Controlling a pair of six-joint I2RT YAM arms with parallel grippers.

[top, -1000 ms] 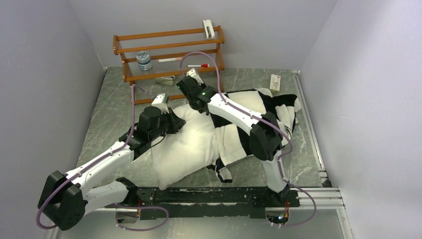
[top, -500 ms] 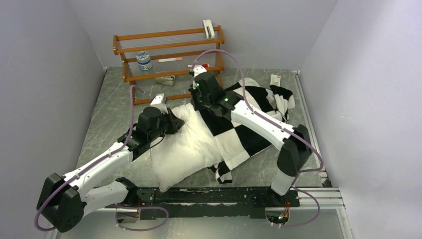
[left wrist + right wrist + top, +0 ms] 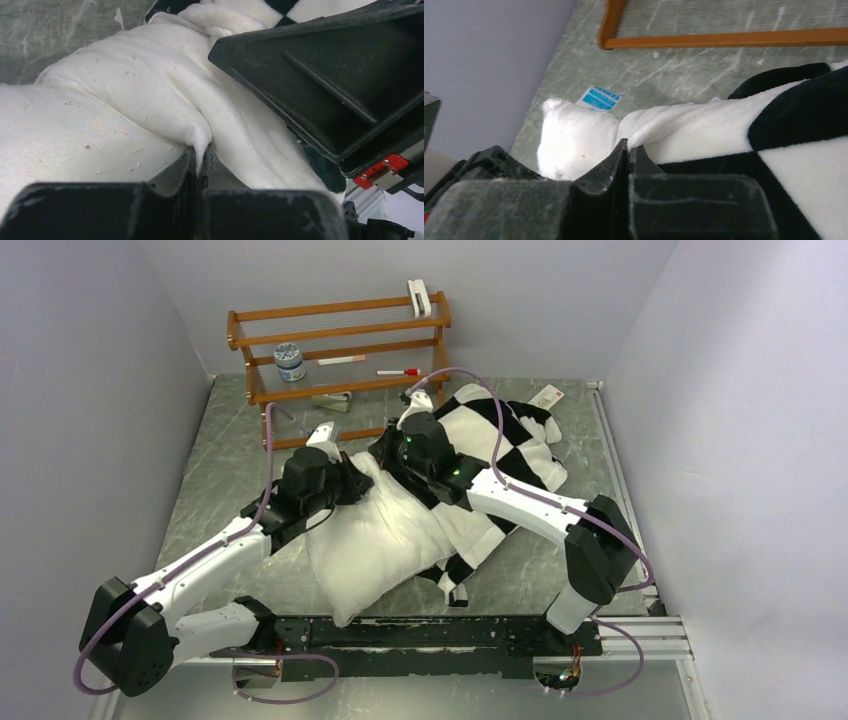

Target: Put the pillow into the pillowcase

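The white pillow (image 3: 375,540) lies slantwise in the middle of the table. My left gripper (image 3: 352,480) sits at its far left edge, shut on a pinched fold of the pillow (image 3: 100,115) cloth. The checkered pillowcase (image 3: 500,430) is spread over the pillow's right end and toward the back right. My right gripper (image 3: 395,455) is at the pillow's far corner, shut on the pillowcase's white hem (image 3: 659,127). In the right wrist view, the bare pillow corner (image 3: 574,135) and its blue tag (image 3: 599,97) show just past that hem. The two grippers are close together.
A wooden rack (image 3: 340,345) stands at the back with a jar (image 3: 289,361), a red marker (image 3: 398,371) and a white clip (image 3: 419,297). A small packet (image 3: 549,396) lies at the back right. Walls close in on both sides.
My right gripper has moved up and sideways at the pillow's far corner, shut on the pillowcase hem. The pillowcase has shifted toward the back. The left arm has barely moved.
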